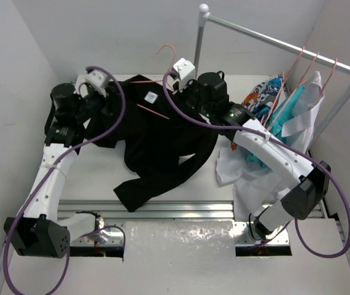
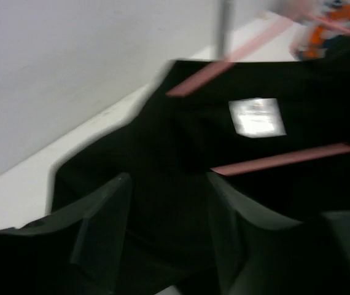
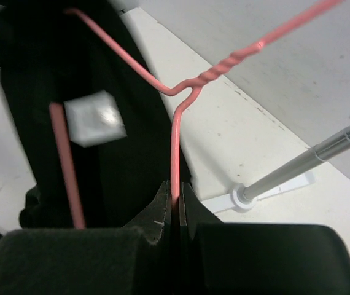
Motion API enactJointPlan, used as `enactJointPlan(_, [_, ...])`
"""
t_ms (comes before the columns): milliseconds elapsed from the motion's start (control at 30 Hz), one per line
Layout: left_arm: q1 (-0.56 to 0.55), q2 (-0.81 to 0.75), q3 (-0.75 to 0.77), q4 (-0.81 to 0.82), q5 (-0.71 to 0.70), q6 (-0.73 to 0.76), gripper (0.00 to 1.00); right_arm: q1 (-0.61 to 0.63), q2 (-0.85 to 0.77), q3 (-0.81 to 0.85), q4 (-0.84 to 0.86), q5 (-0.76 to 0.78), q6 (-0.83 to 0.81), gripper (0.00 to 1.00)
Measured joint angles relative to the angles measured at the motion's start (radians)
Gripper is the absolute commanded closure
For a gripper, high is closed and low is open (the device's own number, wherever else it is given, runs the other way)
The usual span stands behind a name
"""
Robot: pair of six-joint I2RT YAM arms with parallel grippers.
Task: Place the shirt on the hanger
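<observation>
The black shirt (image 1: 156, 141) is held up on the hanger with only its lower part on the table, its white neck label (image 1: 152, 96) facing up. The pink hanger (image 1: 166, 54) is at the collar with its hook toward the back wall. Parts of its frame show on the cloth; the rest is hidden inside the shirt. My right gripper (image 1: 178, 83) is shut on the hanger wire (image 3: 175, 141) just below the twisted neck, also seen in the right wrist view (image 3: 176, 190). My left gripper (image 1: 105, 103) is open, its jaws spread over the shirt's shoulder (image 2: 163, 147) in the blurred left wrist view (image 2: 169, 181), left of the label (image 2: 256, 117).
A metal clothes rack (image 1: 279, 42) stands at the back right, its post base (image 3: 242, 198) close to my right gripper. Patterned (image 1: 264, 92), teal (image 1: 288, 114) and white (image 1: 248, 169) garments hang there on pink hangers. An aluminium rail (image 1: 163, 209) runs along the front.
</observation>
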Motion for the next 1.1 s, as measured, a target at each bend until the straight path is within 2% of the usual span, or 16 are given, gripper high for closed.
enactJointPlan(33, [-0.027,-0.009,-0.012,-0.009,0.001,0.019,0.39,0.011,-0.002,-0.008,0.008,0.018,-0.007,1.00])
enactJointPlan(67, [-0.066,-0.019,-0.022,-0.020,0.008,0.039,0.38,0.020,-0.002,-0.013,0.017,0.034,-0.013,1.00])
enactJointPlan(200, [-0.175,-0.060,-0.040,-0.060,0.074,0.086,0.37,0.047,-0.001,-0.037,0.044,0.080,-0.044,1.00])
enactJointPlan(500, [-0.173,-0.083,0.005,-0.065,0.015,0.119,0.38,0.080,-0.034,-0.186,0.167,0.066,-0.113,1.00])
enactJointPlan(700, [-0.212,-0.039,0.014,-0.040,-0.067,0.219,0.38,0.097,-0.085,-0.231,0.216,0.020,-0.129,1.00])
enactJointPlan(900, [-0.246,0.010,0.017,-0.090,-0.077,0.329,0.37,0.131,-0.126,-0.255,0.231,-0.013,-0.132,1.00])
enactJointPlan(933, [-0.246,0.010,0.016,-0.094,-0.078,0.339,0.38,0.131,-0.129,-0.259,0.233,-0.027,-0.134,1.00])
enactJointPlan(1033, [-0.246,0.010,0.016,-0.091,-0.093,0.349,0.57,0.131,-0.130,-0.268,0.229,-0.083,-0.139,1.00])
enactJointPlan(1067, [-0.246,0.010,0.016,-0.089,-0.100,0.352,0.71,0.130,-0.130,-0.272,0.227,-0.100,-0.141,1.00])
enactJointPlan(1100, [-0.246,0.010,0.014,-0.093,-0.102,0.351,0.79,0.130,-0.130,-0.274,0.230,-0.114,-0.143,1.00])
